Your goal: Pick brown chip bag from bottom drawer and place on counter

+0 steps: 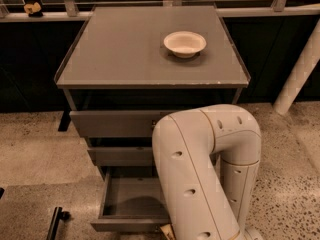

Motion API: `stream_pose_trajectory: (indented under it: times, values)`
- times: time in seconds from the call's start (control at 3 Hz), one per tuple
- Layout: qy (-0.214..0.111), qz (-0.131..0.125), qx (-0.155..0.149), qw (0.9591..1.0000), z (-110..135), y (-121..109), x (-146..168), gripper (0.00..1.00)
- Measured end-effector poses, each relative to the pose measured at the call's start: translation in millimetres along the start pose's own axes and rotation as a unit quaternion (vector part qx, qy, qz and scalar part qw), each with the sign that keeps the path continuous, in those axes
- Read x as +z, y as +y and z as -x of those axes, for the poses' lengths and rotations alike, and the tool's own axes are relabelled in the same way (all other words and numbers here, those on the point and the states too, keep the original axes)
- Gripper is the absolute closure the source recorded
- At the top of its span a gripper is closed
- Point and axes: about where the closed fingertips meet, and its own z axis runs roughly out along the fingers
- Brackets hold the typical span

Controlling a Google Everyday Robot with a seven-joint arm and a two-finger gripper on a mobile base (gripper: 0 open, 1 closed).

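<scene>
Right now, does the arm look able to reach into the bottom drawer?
Probably yes: the bottom drawer stands open, nothing covers its visible tray, and the arm bends down over its right side. The pincer is out of view behind the arm; a corner of the chip bag shows.
</scene>
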Motion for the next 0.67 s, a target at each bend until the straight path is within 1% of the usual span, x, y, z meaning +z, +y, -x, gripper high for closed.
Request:
stream_pose_trajectory:
  times: [0.33,0.67]
  values:
    - [-0.010,0.007,-0.001,0.9999,11,-4,-1,1.00]
    - [-0.024,-0.015,-0.015,0.9995,32,-25,-24,1.00]
